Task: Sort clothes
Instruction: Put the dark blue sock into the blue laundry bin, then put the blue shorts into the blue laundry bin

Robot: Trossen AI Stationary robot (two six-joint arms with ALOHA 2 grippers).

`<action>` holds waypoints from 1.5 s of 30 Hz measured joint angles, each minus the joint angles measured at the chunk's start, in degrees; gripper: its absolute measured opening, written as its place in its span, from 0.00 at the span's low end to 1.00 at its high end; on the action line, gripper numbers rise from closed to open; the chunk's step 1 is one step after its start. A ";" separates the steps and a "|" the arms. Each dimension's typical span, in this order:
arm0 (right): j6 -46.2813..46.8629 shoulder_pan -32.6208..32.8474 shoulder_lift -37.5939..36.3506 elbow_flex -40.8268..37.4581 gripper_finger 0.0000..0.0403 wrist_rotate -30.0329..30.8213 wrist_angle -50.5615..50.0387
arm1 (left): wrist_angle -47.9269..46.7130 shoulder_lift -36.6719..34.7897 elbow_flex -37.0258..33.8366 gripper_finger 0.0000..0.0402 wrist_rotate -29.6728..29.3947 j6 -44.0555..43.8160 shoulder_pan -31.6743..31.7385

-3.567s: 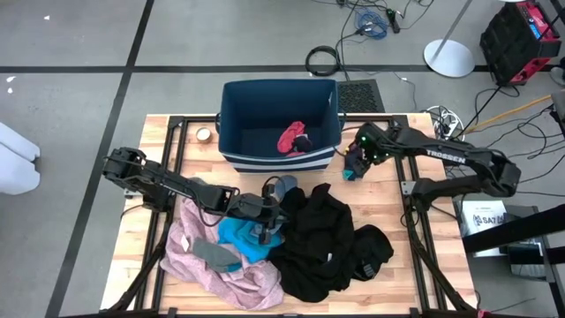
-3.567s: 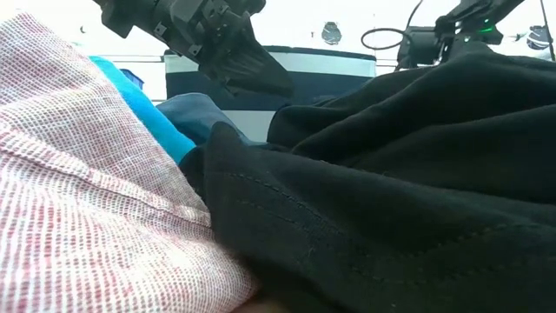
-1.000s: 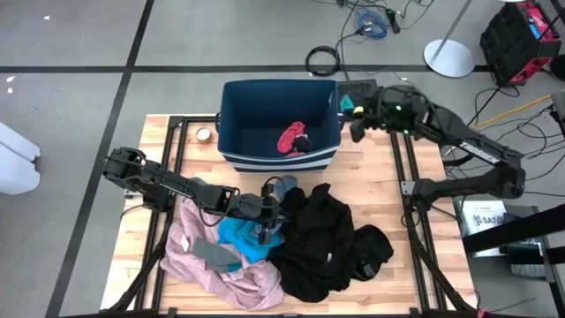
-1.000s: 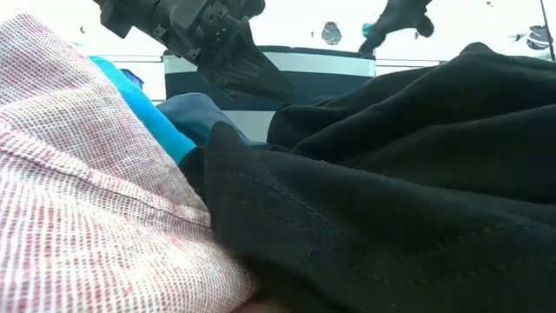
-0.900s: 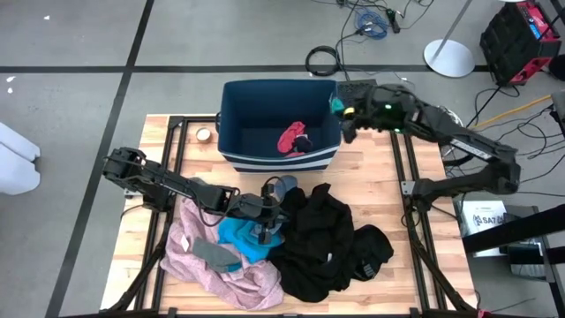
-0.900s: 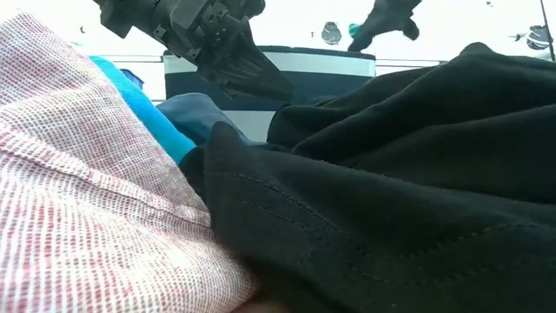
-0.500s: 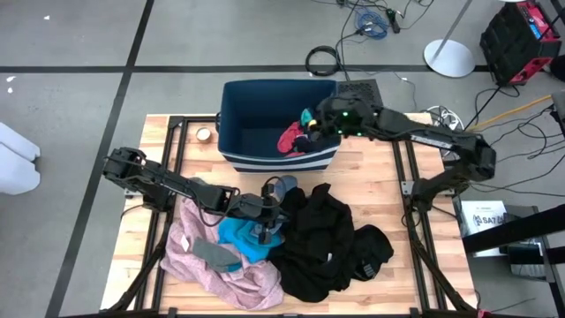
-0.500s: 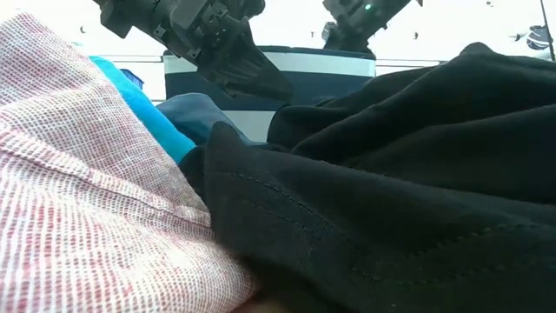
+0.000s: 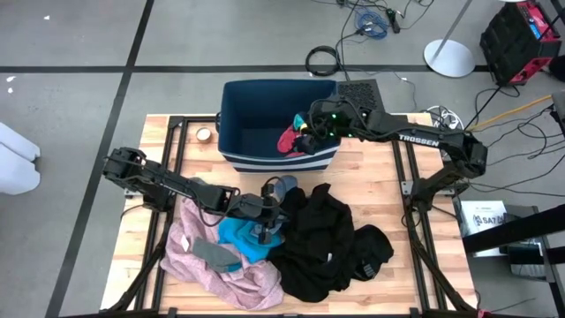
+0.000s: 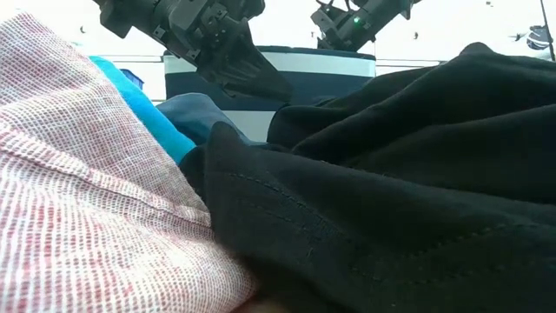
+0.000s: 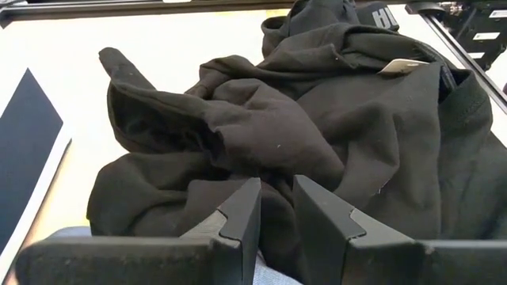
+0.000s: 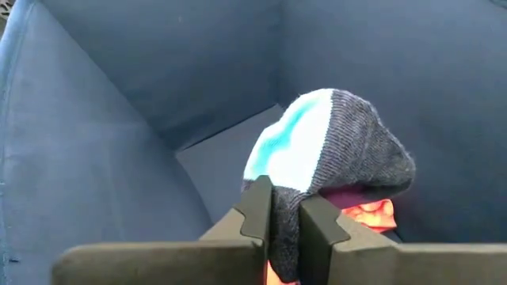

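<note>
A: What's on my left?
B: My left gripper [image 9: 267, 231] hovers above the clothes pile [image 9: 265, 243], fingers narrowly parted, holding nothing.
A: And right?
B: My right gripper [image 12: 285, 237], inside the bin [image 9: 237, 110], pinches 1 grey sock [image 12: 341, 150].

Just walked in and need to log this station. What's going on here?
A two-armed robot is sorting clothes. The right gripper pinches a grey and teal sock inside the dark blue bin, above a red piece. The left gripper hovers above the clothes pile, beside the black garment.
</note>
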 joint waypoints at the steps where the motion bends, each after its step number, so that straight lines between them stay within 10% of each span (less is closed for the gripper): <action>1: -0.14 0.00 0.00 0.00 0.08 -0.02 0.00 | -0.02 0.00 0.00 0.22 -0.05 0.00 0.00; 23: -3.99 -0.09 0.02 0.18 0.43 -0.13 -0.06 | -0.05 0.00 0.00 0.22 -0.40 0.02 0.01; 32: -8.22 0.76 -0.06 14.26 0.46 0.05 -15.40 | -0.36 0.00 0.00 0.22 -0.40 0.04 0.01; 40: -3.68 11.49 -5.28 17.69 0.46 0.08 -35.07 | -2.08 0.01 0.00 0.22 -0.38 -0.48 -0.06; 45: 2.73 23.49 -11.58 9.03 0.46 4.25 -29.68 | -2.44 -0.43 0.03 0.22 -0.28 -1.86 -1.06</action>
